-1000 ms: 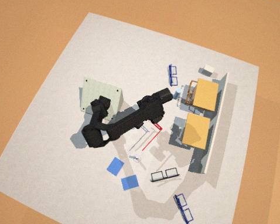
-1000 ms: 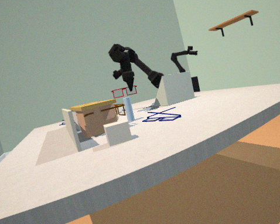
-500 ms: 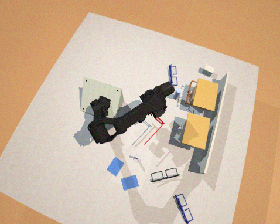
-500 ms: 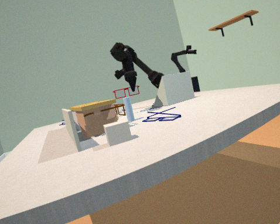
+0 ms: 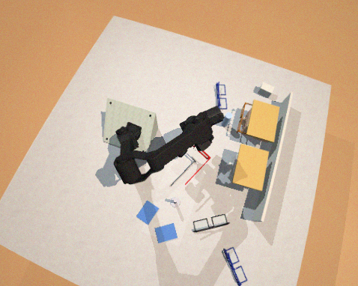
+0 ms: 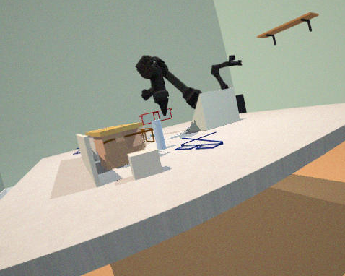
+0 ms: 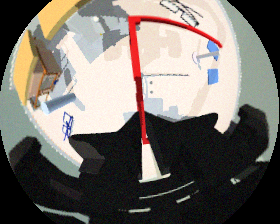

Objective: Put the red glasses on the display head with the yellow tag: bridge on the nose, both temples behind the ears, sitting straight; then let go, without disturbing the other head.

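Note:
The red glasses [image 5: 210,158] [image 6: 155,113] [image 7: 135,50] hang in the air above the table. My gripper [image 6: 164,114] [image 7: 140,113] is shut on the front frame towards one end; the free end, with a temple stretching away, shows in the wrist view. In the top view the arm hides the fingertips. A bare head with a flat orange top [image 5: 252,168] [image 7: 57,15] is beyond the glasses, apart from them. A tiny yellow spot [image 7: 101,34] shows near it; I cannot tell whether it is the tag. The other head [image 5: 264,120] [image 6: 115,154] wears brown glasses [image 5: 246,117] [image 6: 150,135].
A light blue cylinder [image 5: 228,119] [image 6: 158,134] [image 7: 59,103] stands before the head with brown glasses. An upright board [image 5: 278,154] is behind both heads, a white block [image 5: 267,88] [image 6: 145,165] beside them. Blue glasses [image 5: 218,94], black glasses [image 5: 210,227] and blue squares [image 5: 165,233] lie around.

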Controlling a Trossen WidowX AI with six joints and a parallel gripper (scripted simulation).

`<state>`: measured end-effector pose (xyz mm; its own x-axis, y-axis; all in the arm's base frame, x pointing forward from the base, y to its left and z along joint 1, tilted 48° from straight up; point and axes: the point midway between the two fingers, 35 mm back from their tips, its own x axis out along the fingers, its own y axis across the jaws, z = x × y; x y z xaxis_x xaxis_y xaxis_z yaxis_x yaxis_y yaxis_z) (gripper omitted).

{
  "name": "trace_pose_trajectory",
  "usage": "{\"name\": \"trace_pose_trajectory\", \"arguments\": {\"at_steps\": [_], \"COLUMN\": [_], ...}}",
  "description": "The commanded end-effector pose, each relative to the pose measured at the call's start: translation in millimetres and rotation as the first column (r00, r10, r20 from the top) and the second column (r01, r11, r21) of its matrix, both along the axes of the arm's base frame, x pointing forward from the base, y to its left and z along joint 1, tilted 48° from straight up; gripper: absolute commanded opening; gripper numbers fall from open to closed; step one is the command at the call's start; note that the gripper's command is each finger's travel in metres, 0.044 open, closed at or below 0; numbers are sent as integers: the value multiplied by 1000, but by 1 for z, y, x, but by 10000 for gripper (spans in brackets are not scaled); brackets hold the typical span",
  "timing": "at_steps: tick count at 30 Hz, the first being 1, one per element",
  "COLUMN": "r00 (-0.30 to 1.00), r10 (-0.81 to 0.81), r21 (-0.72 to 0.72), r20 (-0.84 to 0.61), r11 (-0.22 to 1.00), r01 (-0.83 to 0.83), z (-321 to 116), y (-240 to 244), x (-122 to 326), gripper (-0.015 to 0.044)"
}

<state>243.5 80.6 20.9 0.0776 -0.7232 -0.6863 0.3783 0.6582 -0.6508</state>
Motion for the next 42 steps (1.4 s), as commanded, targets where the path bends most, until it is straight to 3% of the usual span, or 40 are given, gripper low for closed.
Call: {"name": "trace_pose_trajectory", "arguments": {"at_steps": [1, 42], "r00": [1000, 1000], "r10": [4, 5], "r21": [-7, -6], "r20": [-5, -5], "r11": [1000, 1000], "r01": [-4, -5], "z": [-4, -30], "y": [-5, -32], "x": [0, 4], "gripper": [0, 0]}}
